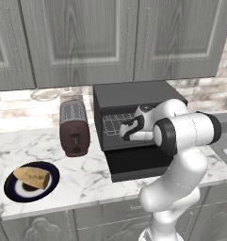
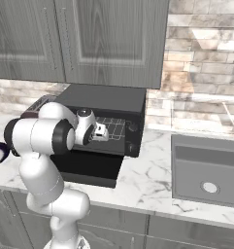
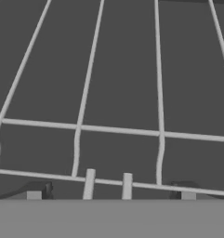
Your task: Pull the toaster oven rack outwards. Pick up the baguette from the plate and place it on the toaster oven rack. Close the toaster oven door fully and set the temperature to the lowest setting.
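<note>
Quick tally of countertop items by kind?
Toaster oven: 1
Slot toaster: 1
Plate: 1
Baguette: 1
Total: 4

Golden baguette lies on navy plate; black toaster oven open.

You see even, soft light in both base views, with no strong source. The marble counter is bright and has a pale sheen but no hard glare. Under the arm, the shadow is weak. The inside of the toaster oven is dark. The hand view is dim and grey, and the toaster oven rack wires look a little soft. All pictures are slightly coarse.
</note>
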Motion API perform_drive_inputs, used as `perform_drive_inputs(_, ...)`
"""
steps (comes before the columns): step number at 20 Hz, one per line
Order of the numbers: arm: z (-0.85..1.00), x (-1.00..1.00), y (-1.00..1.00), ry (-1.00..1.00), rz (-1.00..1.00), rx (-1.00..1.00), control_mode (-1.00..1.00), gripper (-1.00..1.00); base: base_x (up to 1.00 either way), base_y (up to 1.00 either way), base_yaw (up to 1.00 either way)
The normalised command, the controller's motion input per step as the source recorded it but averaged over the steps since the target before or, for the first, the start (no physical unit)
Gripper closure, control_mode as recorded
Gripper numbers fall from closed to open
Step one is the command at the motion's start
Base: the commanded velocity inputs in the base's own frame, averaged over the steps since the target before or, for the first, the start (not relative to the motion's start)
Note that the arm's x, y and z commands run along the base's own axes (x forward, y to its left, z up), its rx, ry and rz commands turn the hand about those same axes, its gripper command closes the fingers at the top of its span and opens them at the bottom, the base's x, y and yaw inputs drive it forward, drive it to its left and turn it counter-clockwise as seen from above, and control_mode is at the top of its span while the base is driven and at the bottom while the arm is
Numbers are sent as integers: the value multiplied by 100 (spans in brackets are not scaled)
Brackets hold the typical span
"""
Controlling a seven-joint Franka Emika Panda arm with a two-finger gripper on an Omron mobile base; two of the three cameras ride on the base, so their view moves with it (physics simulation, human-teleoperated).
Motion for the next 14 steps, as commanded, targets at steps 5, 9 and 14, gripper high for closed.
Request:
perform_drive_inputs(5, -7, 0, 9, 0, 0, 0, -100, 100, 0, 0, 0)
perform_drive_inputs(9, 0, 0, 5, 0, 0, 0, -100, 100, 0, 0, 0)
perform_drive_inputs(14, 0, -23, 1, 0, 0, 0, -100, 100, 0, 0, 0)
